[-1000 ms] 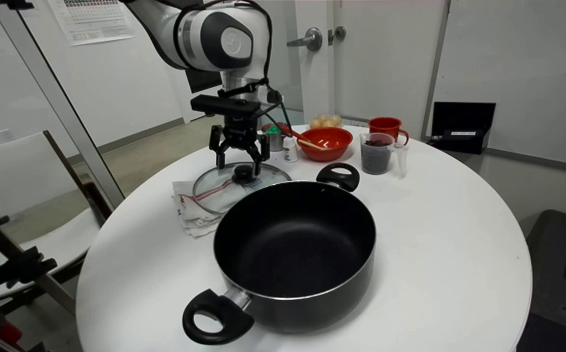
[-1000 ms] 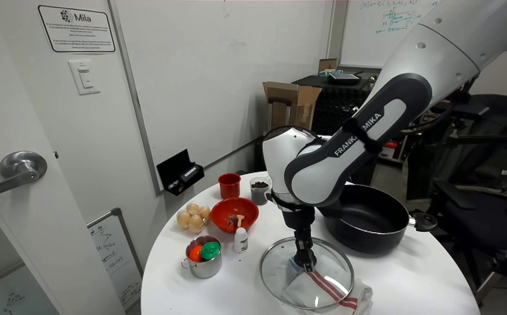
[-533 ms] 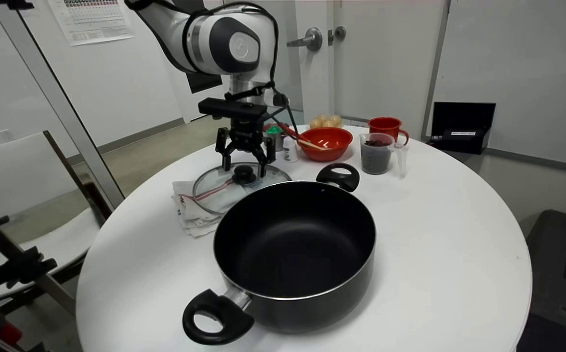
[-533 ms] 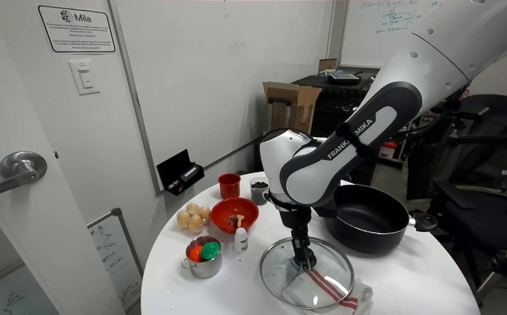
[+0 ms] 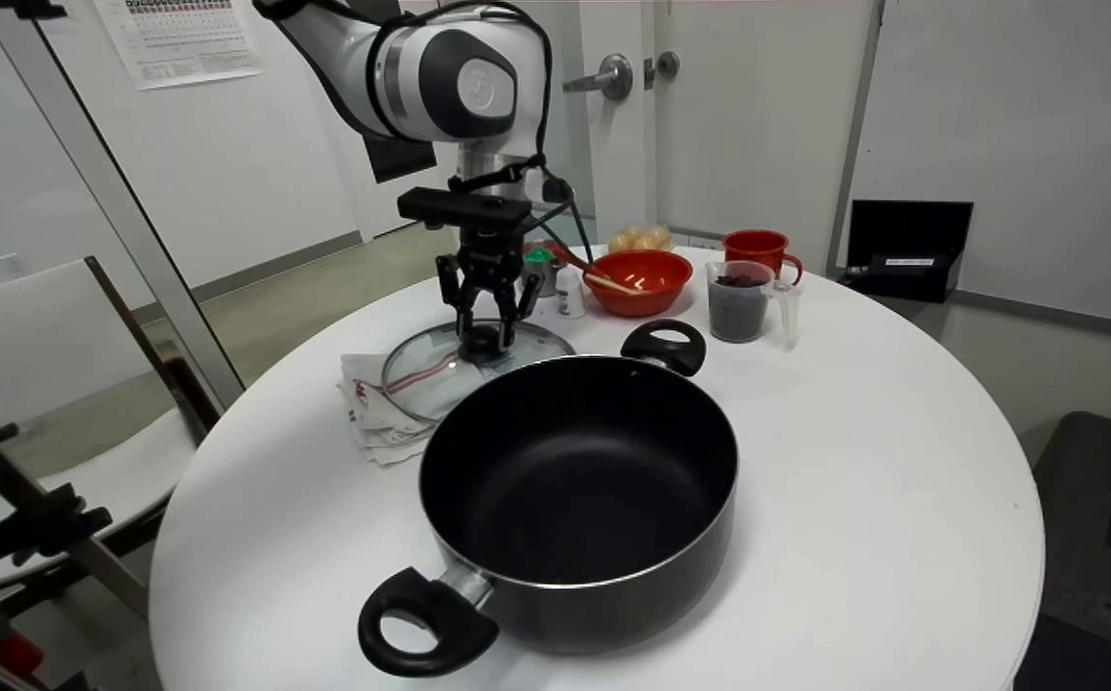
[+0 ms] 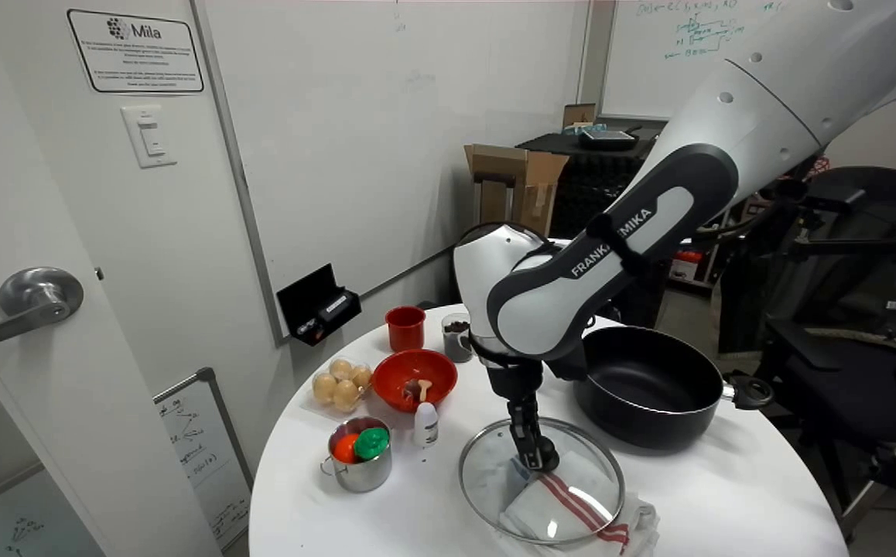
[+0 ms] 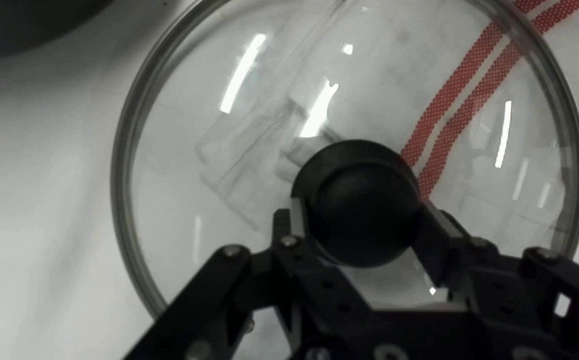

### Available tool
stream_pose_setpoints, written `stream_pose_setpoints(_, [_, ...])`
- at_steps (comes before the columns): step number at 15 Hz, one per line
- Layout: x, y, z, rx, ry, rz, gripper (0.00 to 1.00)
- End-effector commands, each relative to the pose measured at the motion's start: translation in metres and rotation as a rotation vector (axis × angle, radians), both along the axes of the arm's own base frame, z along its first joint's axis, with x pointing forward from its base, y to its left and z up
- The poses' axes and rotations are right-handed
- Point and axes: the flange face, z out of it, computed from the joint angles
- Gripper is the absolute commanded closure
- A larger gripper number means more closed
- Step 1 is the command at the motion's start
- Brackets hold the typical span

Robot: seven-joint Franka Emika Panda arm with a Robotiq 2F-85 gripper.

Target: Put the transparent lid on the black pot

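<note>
Round white tabletop [image 5: 882, 480] under the tool [image 5: 485, 336], whiteboard [image 6: 417, 116] on the wall past it. Tool's got the lid [image 6: 529, 495] pinched by its knob [image 7: 362, 200]; lid's right below, over a towel [image 5: 383, 432], pot [image 5: 603, 614] just beside. Wrist view shows both fingers [image 7: 283, 225] against the knob; a cardboard box [image 6: 521, 174] past the tool only turns up in an exterior view.

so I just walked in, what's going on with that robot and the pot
A robot arm has its fingers closed on the knob of the transparent lid. The lid sits low over a striped cloth beside the black pot; whether it is lifted at all is hard to tell. The pot stands uncovered, so the lid has yet to go on.
</note>
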Motion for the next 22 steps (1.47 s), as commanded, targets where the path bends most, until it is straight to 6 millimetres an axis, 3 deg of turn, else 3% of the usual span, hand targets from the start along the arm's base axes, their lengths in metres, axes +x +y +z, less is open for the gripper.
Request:
stream_pose_setpoints(1, [0.007,-0.001,0.003,-0.001,-0.001,0.017,0.75])
stream_pose_setpoints(7, [-0.001,0.007,0.025,0.018,-0.02,0.024,0.75])
stream_pose_setpoints(15, [-0.027,0.024,0.078,-0.016,-0.05,0.027,0.75])
stream_pose_setpoints(19, [-0.04,0.019,0.11,-0.05,-0.085,-0.027,0.75])
stream_pose_setpoints(22, [-0.045,0.003,0.132,-0.08,-0.129,-0.115,0.75])
